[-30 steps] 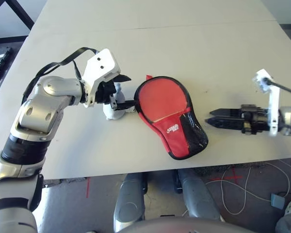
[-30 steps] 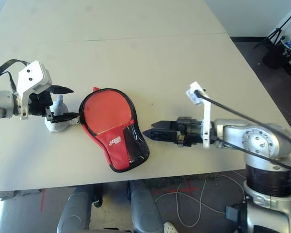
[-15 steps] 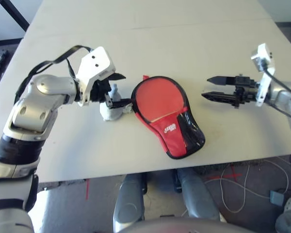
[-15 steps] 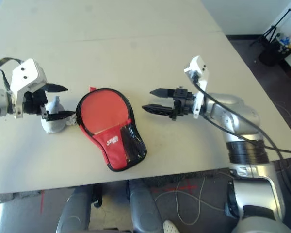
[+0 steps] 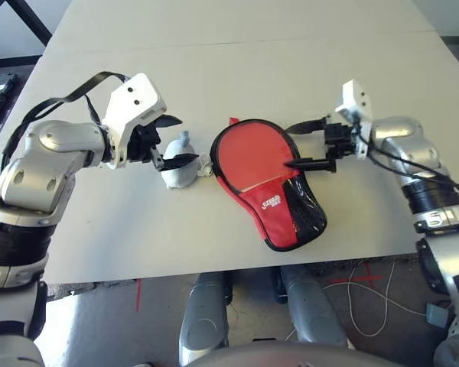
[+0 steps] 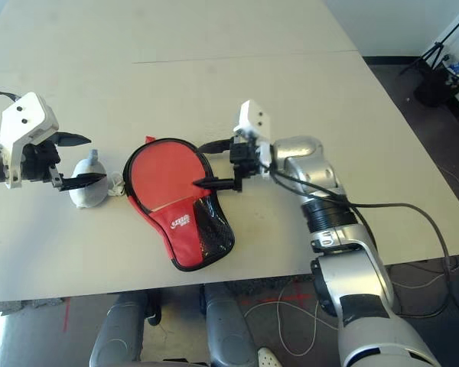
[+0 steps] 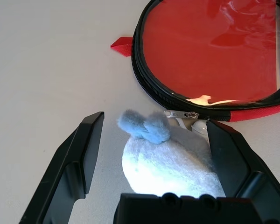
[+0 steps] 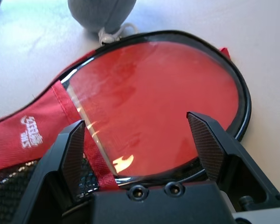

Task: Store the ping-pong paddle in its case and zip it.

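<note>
1. Now the case (image 5: 266,180) lies flat on the counter (image 5: 306,69), round end away from the robot, mesh pocket end toward the near edge.
2. Paddle (image 8: 154,107) sits inside it, red face showing through a clear panel; handle hidden under the red fabric and mesh.
3. Zipper pull (image 7: 179,114) rests at the rim on the left side, tied by cord to a small white-grey plush toy just beside the case. Whether the zip is fully shut, cannot tell.
4. Left fingers (image 7: 91,149) are wide apart, straddling the toy without clamping it; probably lined up there to take the toy as a handle for pulling the zipper.
5. Right gripper (image 5: 306,145) hovers over the case's right rim, spread wide, holding nothing; likely placed to pin the case down so it doesn't slide.
</note>
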You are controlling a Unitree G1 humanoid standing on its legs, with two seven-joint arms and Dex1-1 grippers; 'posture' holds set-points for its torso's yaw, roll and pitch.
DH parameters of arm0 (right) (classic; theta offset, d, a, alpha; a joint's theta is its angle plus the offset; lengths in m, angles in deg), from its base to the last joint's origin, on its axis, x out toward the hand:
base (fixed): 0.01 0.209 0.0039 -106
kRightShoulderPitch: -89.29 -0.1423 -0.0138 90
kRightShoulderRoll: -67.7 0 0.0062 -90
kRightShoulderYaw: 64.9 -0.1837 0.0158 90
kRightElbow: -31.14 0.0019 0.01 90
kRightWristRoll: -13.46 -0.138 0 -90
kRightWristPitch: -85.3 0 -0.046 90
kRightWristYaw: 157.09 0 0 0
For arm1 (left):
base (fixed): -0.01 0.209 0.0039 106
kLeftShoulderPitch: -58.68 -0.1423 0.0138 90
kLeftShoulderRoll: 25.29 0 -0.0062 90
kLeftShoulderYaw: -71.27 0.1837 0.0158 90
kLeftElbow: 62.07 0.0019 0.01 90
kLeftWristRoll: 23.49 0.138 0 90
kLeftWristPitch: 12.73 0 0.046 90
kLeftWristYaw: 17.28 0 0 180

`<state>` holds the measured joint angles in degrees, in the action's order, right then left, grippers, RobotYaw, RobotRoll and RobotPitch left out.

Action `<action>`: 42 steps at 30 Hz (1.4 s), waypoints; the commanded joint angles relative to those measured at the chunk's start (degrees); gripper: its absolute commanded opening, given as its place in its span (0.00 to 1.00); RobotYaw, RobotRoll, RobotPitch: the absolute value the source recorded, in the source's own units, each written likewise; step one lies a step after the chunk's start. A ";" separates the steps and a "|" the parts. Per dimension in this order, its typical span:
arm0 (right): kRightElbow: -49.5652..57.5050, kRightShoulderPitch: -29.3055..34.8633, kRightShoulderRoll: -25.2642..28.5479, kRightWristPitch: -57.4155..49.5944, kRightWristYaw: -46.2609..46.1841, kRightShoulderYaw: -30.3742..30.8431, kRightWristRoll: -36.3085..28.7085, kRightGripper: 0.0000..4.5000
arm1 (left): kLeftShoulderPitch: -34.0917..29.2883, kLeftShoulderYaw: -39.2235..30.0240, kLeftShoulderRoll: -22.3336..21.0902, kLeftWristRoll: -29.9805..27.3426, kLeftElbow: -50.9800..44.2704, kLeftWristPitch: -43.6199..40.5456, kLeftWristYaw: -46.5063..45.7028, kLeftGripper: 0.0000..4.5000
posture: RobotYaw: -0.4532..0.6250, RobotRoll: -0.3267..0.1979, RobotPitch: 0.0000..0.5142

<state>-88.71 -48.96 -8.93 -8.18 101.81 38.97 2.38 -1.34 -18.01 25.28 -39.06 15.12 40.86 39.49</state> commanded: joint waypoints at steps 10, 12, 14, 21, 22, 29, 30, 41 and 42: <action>-3.67 0.27 -1.16 0.68 -2.37 2.12 7.07 1.00 | -0.65 0.38 0.61 -0.29 -0.01 -0.53 -0.39 1.00 | 0.47 0.62 0.54; -3.29 0.52 -1.16 0.28 -2.55 1.97 7.30 1.00 | -0.82 0.50 0.69 -0.08 0.20 -0.53 -0.48 1.00 | 0.47 0.62 0.55; -2.75 0.83 -1.09 -0.18 -2.67 1.95 7.42 1.00 | -1.19 0.61 0.35 0.13 0.18 -0.91 -0.41 1.00 | 0.47 0.62 0.55; -1.52 1.48 -0.79 -1.16 -2.97 2.00 7.72 1.00 | -2.09 1.94 -1.01 1.35 -0.22 -7.14 -1.95 1.00 | 0.47 0.62 0.56; -1.43 1.49 -0.76 -1.25 -3.02 1.95 7.74 1.00 | -2.20 2.14 -1.39 1.33 -0.47 -8.31 -1.95 1.00 | 0.47 0.62 0.56; -0.87 1.87 -0.98 -1.66 -3.63 1.68 7.79 1.00 | -2.99 4.20 -4.66 1.24 -1.98 -17.16 -2.24 1.00 | 0.46 0.62 0.57; -0.77 1.93 -1.06 -1.73 -3.75 1.67 7.77 1.00 | -2.94 4.42 -4.98 1.21 -2.09 -17.85 -2.21 1.00 | 0.46 0.62 0.57; 0.07 2.57 -1.12 -2.27 -4.71 1.50 7.61 1.00 | -1.50 4.12 -4.67 -1.11 -1.92 -20.65 -1.92 0.60 | 0.46 0.62 0.60; 0.27 2.66 -1.11 -2.43 -4.75 1.48 7.58 1.00 | -1.25 4.34 -4.67 -1.04 -1.76 -20.28 -1.85 0.53 | 0.46 0.62 0.60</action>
<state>-88.09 -48.35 -10.16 -9.45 97.31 39.38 8.87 -2.22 -15.16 20.86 -40.35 12.86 21.16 37.69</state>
